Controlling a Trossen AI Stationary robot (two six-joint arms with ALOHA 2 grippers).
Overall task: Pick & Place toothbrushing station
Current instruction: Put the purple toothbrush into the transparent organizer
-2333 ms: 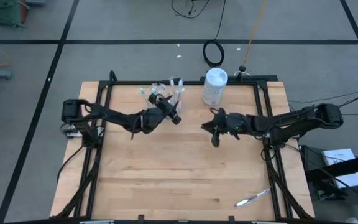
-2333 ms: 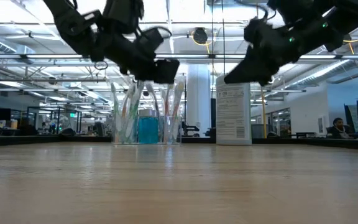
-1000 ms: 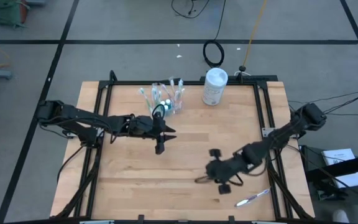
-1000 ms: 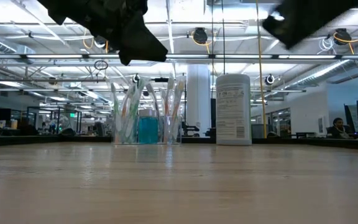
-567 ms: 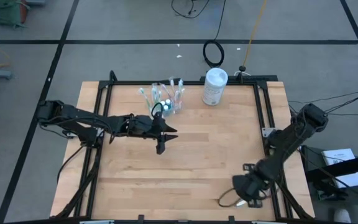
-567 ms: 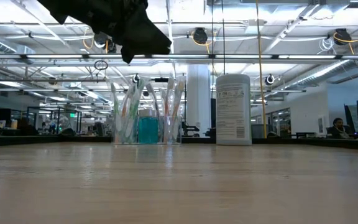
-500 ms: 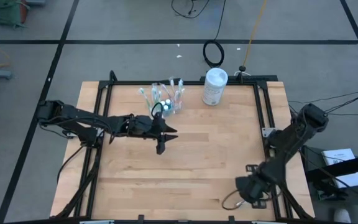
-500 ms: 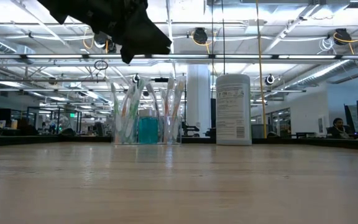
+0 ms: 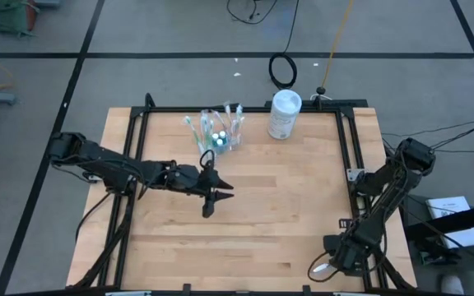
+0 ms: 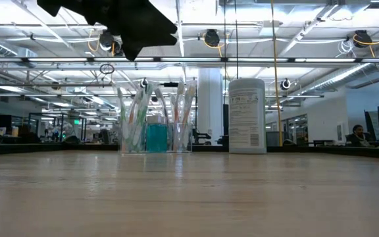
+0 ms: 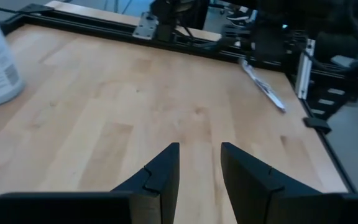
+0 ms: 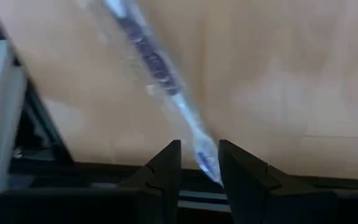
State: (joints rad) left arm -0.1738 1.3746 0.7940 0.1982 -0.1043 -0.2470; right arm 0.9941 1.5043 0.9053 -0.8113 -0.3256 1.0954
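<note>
- The right gripper (image 9: 329, 267) is at the lower right of the high view, low over the front right corner of the wooden tabletop (image 9: 253, 214).
- A loose toothbrush (image 12: 160, 78) lies flat on the wood there. In the right wrist view it runs slantwise, and its near end sits in the gap between the right gripper's fingers (image 12: 165, 163).
- The right jaws are spread a little, with the toothbrush end between them. I cannot tell if they touch it.
- The left gripper (image 9: 212, 200) is a bit left of the middle of the high view, up in the air above bare wood.
- The left jaws are spread a little and hold nothing. The left wrist view shows only wood through the gap.
- The clear cup (image 10: 155, 135) stands at the top middle of the high view, near the far edge of the tabletop. Many toothbrushes (image 10: 188, 105) stand in it, and small blue bottles (image 10: 156, 136) too.
- A white canister (image 9: 284, 114) stands just right of the cup.
</note>
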